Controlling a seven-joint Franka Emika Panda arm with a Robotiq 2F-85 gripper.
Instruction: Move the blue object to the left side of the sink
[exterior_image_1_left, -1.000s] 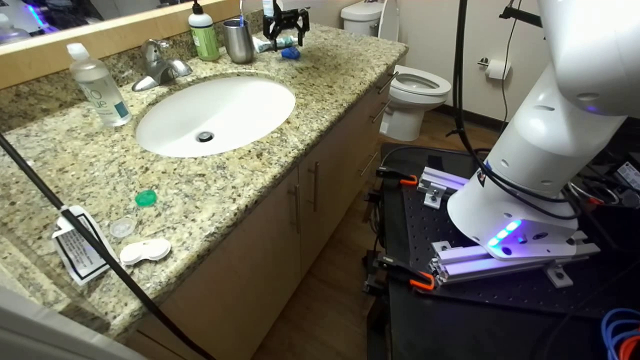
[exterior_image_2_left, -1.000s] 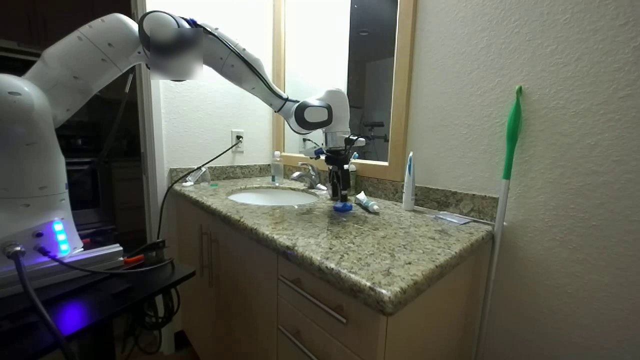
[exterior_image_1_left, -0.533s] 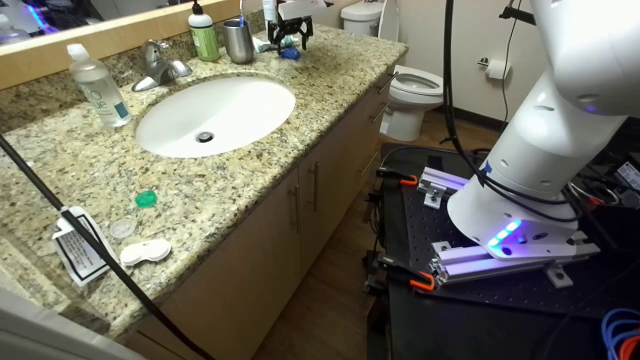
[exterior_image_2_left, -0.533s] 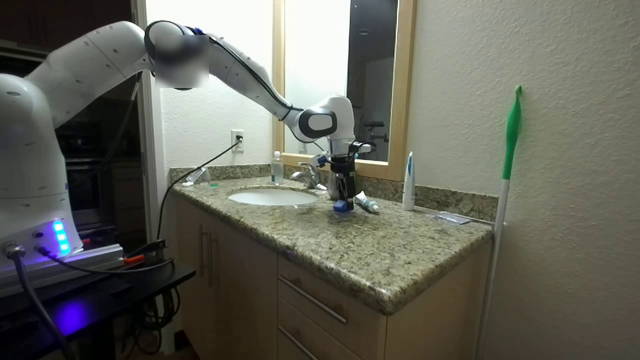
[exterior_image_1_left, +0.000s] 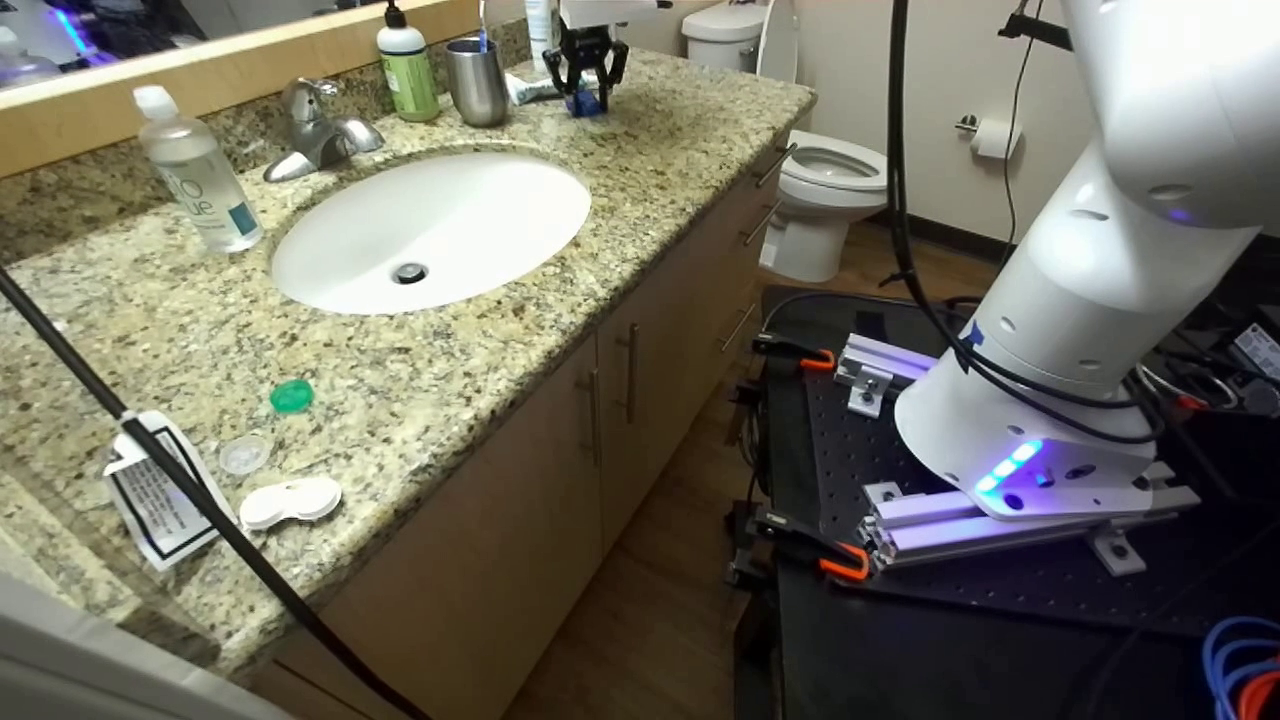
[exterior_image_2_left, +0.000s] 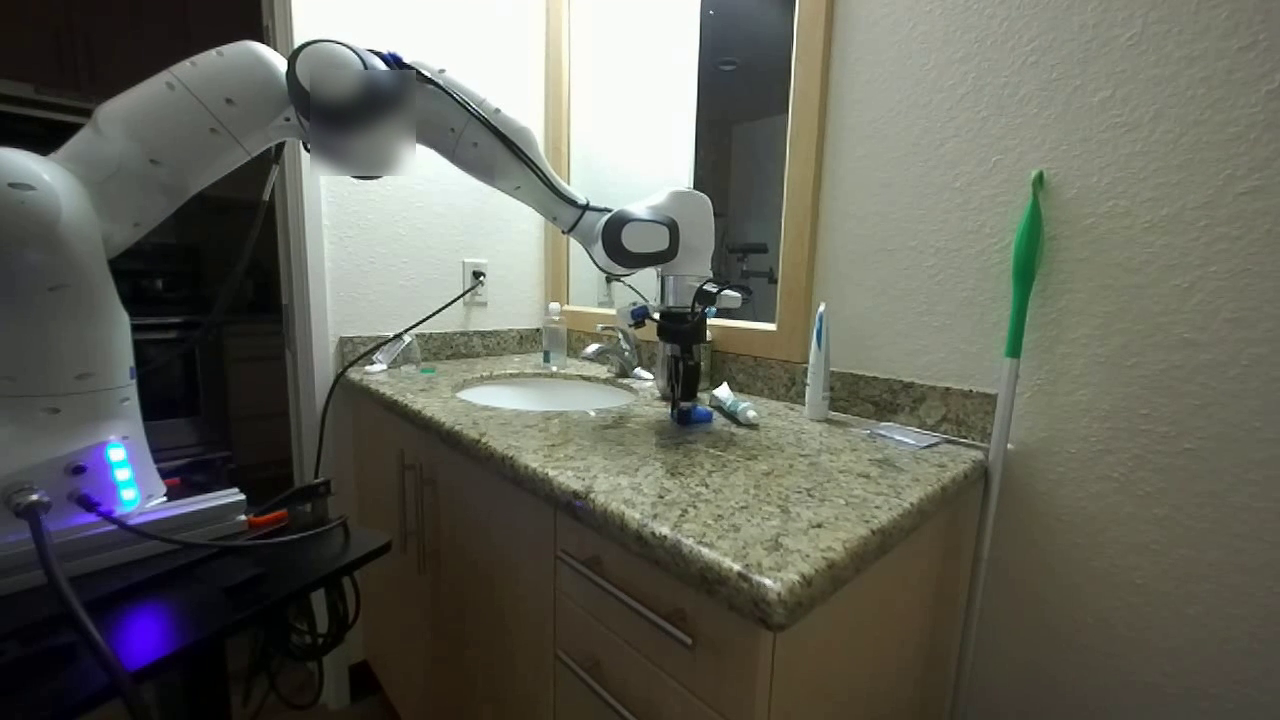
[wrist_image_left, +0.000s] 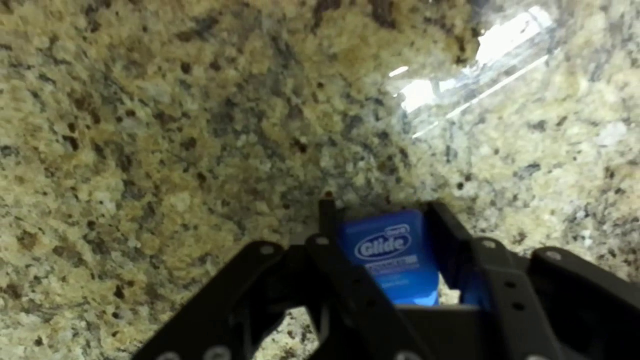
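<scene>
The blue object (wrist_image_left: 395, 260) is a small floss box with a "Glide" label. In the wrist view its sides lie right against the two black fingers (wrist_image_left: 445, 225) of my gripper (wrist_image_left: 381, 206), which is closing on it. It rests at counter level, to the right of the sink (exterior_image_1_left: 510, 205) in an exterior view, partly covered by the gripper. An exterior view also shows the blue object (exterior_image_2_left: 696, 414) at the fingertips, low over the granite. The white oval basin is bare apart from its dark drain.
Close by the gripper are a toothpaste tube (exterior_image_2_left: 737, 406) and a steel cup (exterior_image_1_left: 478, 88). A green soap bottle (exterior_image_1_left: 408, 78), faucet (exterior_image_1_left: 320, 135) and clear bottle (exterior_image_1_left: 205, 185) line the back. Left of the sink lie a green cap (exterior_image_1_left: 292, 397), lens case (exterior_image_1_left: 290, 502) and cable (exterior_image_1_left: 200, 495).
My gripper has come down to the counter and shifted slightly to the right. Its fingers are closing from wide apart onto the blue object, which has moved a little.
</scene>
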